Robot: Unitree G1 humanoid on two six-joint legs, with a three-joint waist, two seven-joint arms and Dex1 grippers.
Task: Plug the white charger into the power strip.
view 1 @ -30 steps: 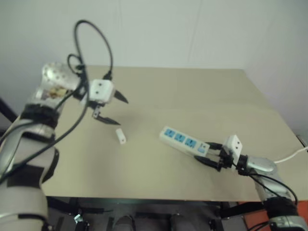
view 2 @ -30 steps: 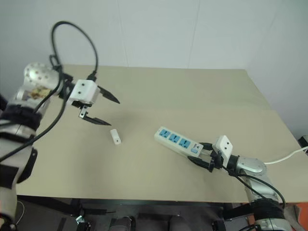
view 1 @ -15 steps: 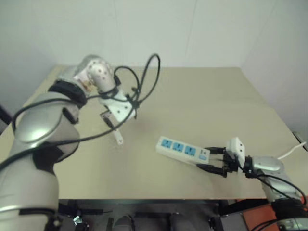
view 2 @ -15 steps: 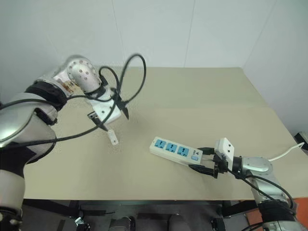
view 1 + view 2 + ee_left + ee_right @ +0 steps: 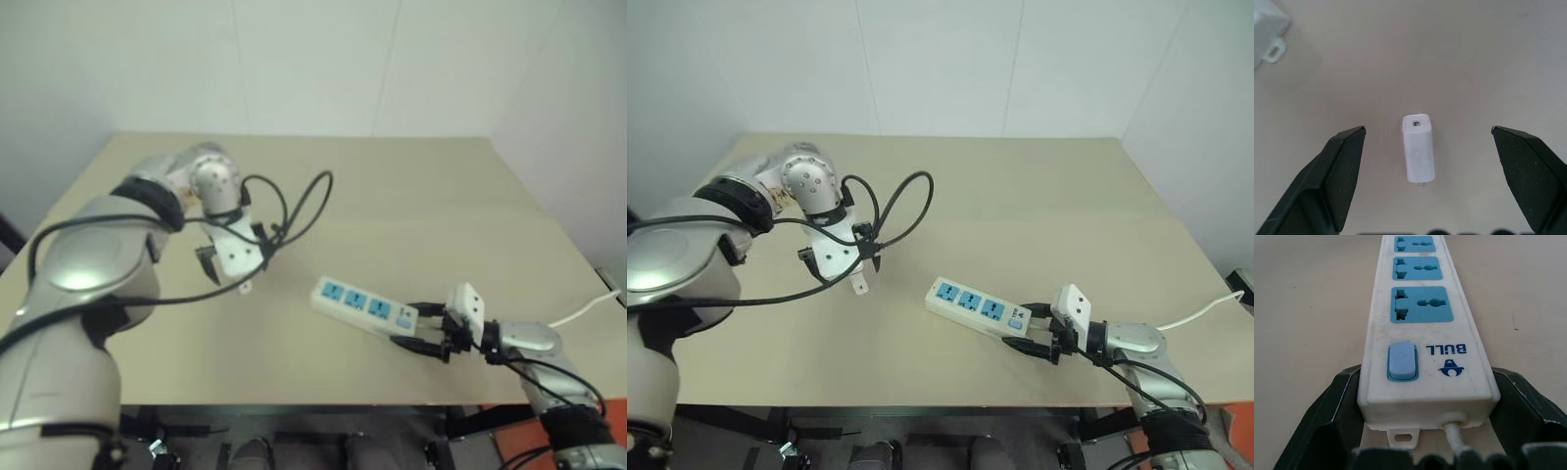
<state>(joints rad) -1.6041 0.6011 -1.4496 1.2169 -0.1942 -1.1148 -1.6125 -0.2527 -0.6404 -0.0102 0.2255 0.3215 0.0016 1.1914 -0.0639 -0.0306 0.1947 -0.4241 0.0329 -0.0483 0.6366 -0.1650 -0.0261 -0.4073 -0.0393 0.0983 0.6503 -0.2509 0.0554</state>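
Black fingers of the right gripper (image 5: 1036, 333) sit on both sides of the power strip (image 5: 978, 307) at its cord end, closed against its long edges — gripping it. The right wrist view shows the strip's switch (image 5: 1401, 362) and "BULL" mark nearest the gripper, then three blue sockets running away from it. The thin white cord (image 5: 1455, 435) exits the strip's end between the fingers. The strip lies flat on the beige table (image 5: 1038, 196).

The white charger (image 5: 1418, 154) lies flat on the table, well apart from the strip's free end, on the side away from the right gripper. The left gripper (image 5: 1428, 142) hangs above the charger pointing down, fingers spread wide, one each side of the charger, not touching it. A black cable (image 5: 896, 211) loops off the left wrist.
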